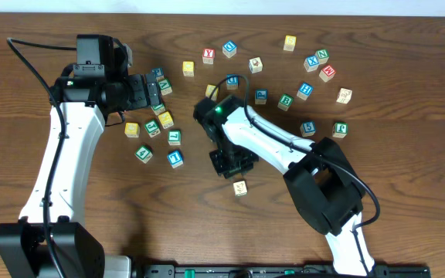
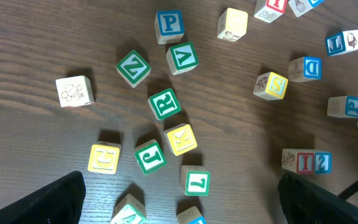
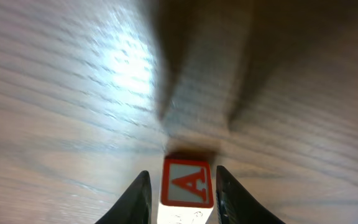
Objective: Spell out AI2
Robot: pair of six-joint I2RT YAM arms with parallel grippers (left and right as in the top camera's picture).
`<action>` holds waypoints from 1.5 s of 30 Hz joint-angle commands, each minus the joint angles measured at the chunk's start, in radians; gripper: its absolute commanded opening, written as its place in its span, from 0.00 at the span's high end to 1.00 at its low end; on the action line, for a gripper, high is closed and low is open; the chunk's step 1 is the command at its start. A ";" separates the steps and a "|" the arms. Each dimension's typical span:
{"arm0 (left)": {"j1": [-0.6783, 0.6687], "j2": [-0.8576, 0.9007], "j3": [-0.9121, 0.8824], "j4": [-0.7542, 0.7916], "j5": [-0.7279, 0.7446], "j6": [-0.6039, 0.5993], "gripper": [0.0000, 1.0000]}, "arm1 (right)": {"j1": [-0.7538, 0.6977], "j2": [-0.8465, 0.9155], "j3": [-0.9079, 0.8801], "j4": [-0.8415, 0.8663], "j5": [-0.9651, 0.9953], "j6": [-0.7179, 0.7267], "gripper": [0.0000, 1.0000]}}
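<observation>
The red-framed A cube [image 3: 187,182] rests on the table just in front of the fingers of my right gripper [image 3: 182,193]. Its jaws are open and just short of the cube. From overhead, the right gripper [image 1: 234,164] points down at the middle of the table and hides the A. The red-framed I cube [image 2: 304,162] and the blue-framed 2 cube [image 2: 322,163] stand side by side, touching, at the right of the left wrist view. My left gripper [image 2: 182,208] hangs wide open and holds nothing, above a cluster of green and yellow cubes [image 2: 165,103].
Letter cubes lie scattered across the back and right of the table [image 1: 315,69]. A pale cube [image 1: 240,188] lies just in front of the right gripper. A blue-framed cube with a 1-like stroke [image 2: 342,42] sits at the upper right in the left wrist view.
</observation>
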 commanded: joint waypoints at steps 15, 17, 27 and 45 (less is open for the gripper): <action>0.006 -0.006 0.011 -0.005 -0.003 0.002 0.02 | -0.002 -0.005 0.009 -0.080 0.006 -0.032 0.50; 0.006 -0.006 0.011 -0.005 -0.003 0.002 0.02 | 0.002 -0.005 -0.005 -0.070 0.004 -0.020 0.50; 0.006 -0.006 0.011 -0.005 -0.003 0.002 0.03 | 0.010 -0.005 -0.054 -0.052 0.004 0.002 0.62; 0.006 -0.006 0.011 -0.005 -0.003 0.002 0.02 | 0.006 -0.005 -0.040 -0.007 0.005 -0.024 0.73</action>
